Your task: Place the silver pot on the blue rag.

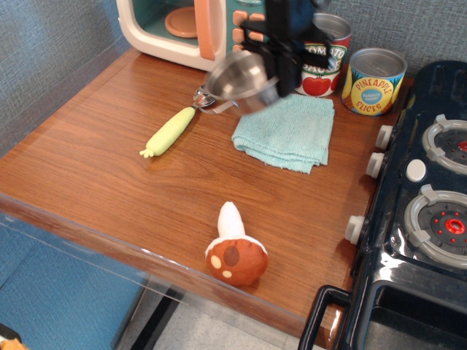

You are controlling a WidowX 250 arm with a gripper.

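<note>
The silver pot hangs tilted in the air, blurred by motion, over the far left edge of the blue rag. My black gripper comes down from above and is shut on the pot's right rim. The rag lies folded and flat on the wooden counter, in front of the two tin cans. The pot hides part of the bowl of a spoon behind it.
A yellow-green handled spoon lies left of the rag. A toy microwave stands at the back. A tomato sauce can and a pineapple can stand behind the rag. A plush mushroom lies near the front edge. A toy stove is at the right.
</note>
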